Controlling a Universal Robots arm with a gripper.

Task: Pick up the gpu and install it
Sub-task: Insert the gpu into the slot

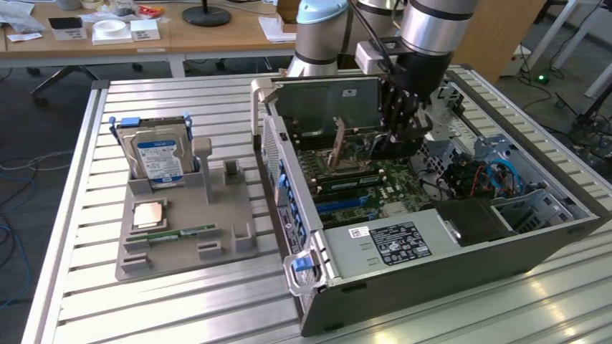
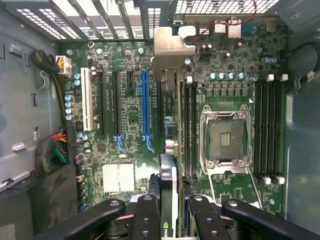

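gpu (image 2: 168, 172) held edge-on in the gripper (image 2: 170, 220), jaws closed narrow on the card, inside the open computer case (image 1: 431, 265), just above the motherboard (image 2: 130, 115), near the blue slot (image 2: 145, 105)

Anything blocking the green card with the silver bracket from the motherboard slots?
Nothing visible does. The gripper holds the gpu edge-on over the green motherboard, whose long blue slot beside it is bare; directly under the card is hidden.

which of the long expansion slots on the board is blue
The blue slot is the one right beside the edge-on gpu; the other long ones are black, except a white slot farthest from the card.
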